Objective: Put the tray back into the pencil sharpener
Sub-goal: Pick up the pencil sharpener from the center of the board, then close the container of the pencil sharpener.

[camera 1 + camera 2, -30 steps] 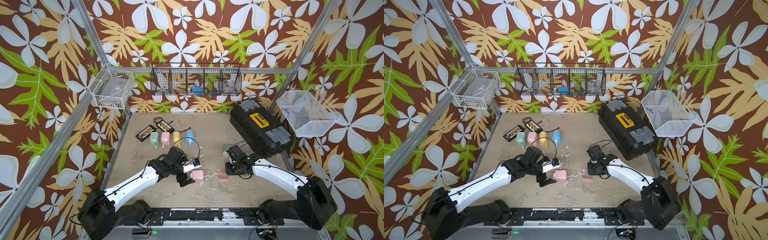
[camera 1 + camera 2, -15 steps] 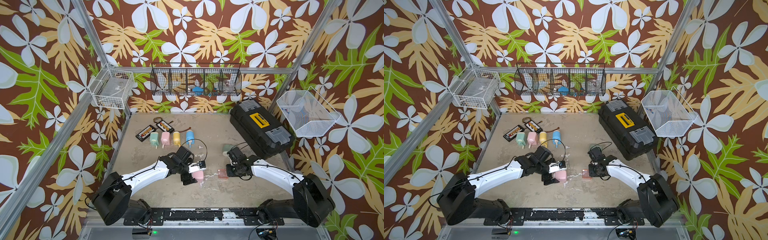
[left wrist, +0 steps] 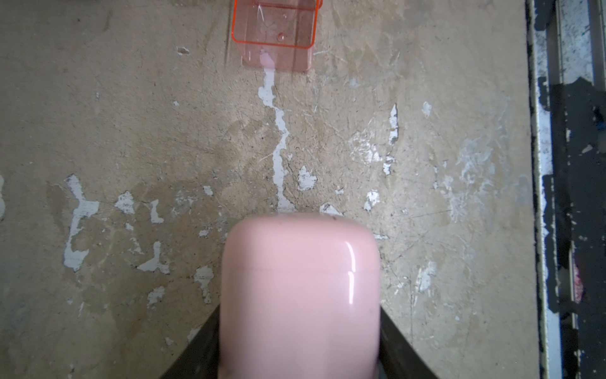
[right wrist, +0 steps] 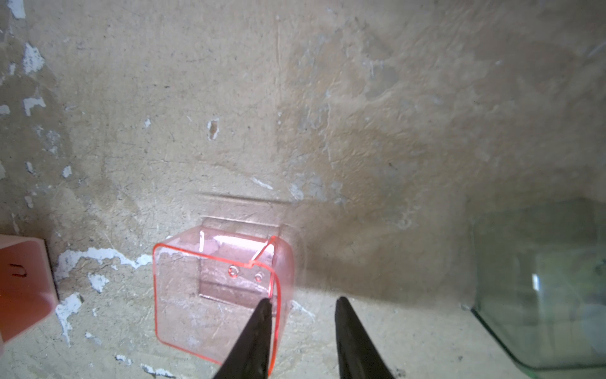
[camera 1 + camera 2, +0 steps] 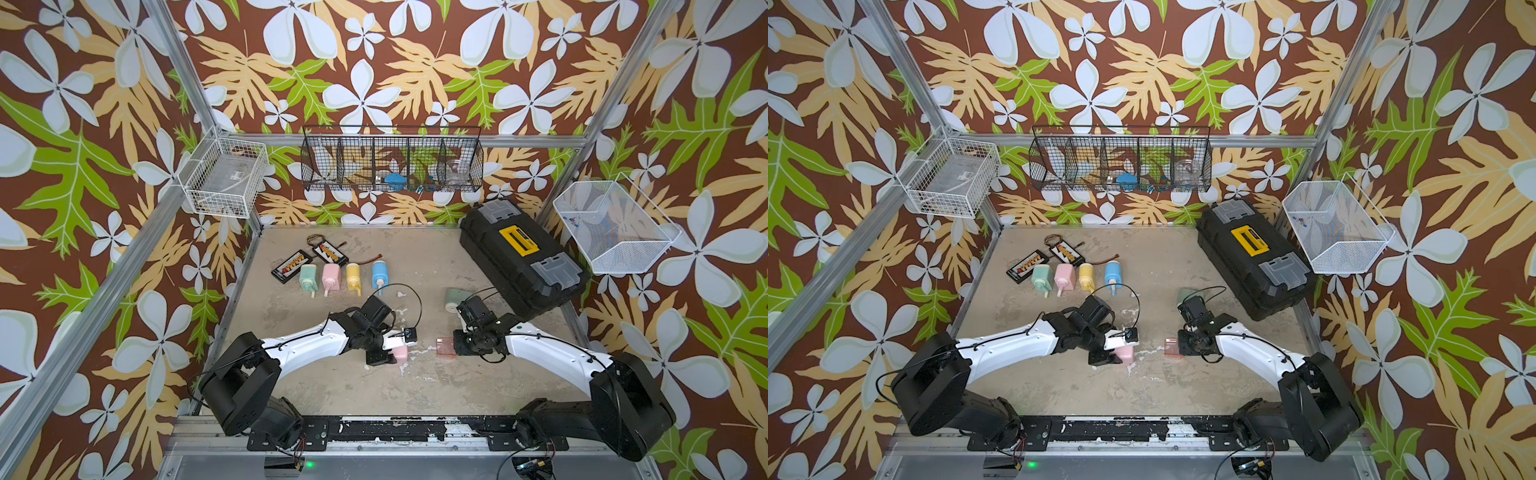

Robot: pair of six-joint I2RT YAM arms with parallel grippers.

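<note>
Only the left wrist view shows the left gripper (image 3: 300, 308) with its black fingers (image 3: 200, 347) pressed on both sides of the glossy pink, rounded plastic pencil sharpener (image 3: 300, 262), grasping it. The clear pink plastic tray (image 3: 273, 29) stands well ahead of their tips.

The right wrist view alone shows the right gripper (image 4: 301, 305) parted: one finger is over the tray's opening, the other outside its wall, with bare floor (image 4: 360, 131) between.

A second ago the left fingers stood wider. Sharpener and tray have not shifted.
</note>
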